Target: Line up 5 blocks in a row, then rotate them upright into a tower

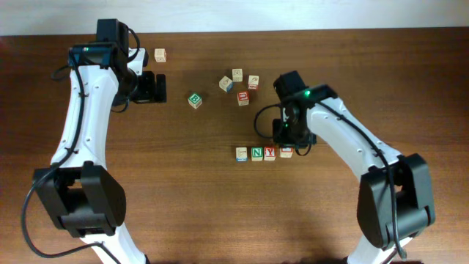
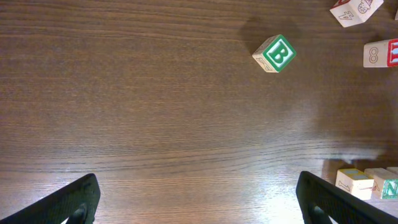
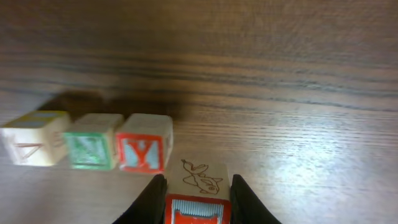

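Three lettered blocks stand in a row on the table: a blue-marked one (image 1: 241,153), the green N (image 1: 256,153) and the red Y (image 1: 270,152), with a red-lettered one (image 1: 286,151) held just above the row's right end. My right gripper (image 1: 287,144) is shut on that last block. In the right wrist view the held block (image 3: 200,178) shows a fish drawing and a red face, with my right gripper (image 3: 198,180) closed on both its sides. It is held just right of the red Y (image 3: 144,151), beyond which come the green N (image 3: 92,149) and the blue-marked block (image 3: 34,137). My left gripper (image 1: 157,86) (image 2: 196,182) hangs open and holds nothing.
A green B cube (image 1: 195,100) (image 2: 274,53) lies right of the left gripper. Several loose lettered cubes cluster at the back (image 1: 239,85). A plain pale cube (image 1: 160,55) sits at the far left back.
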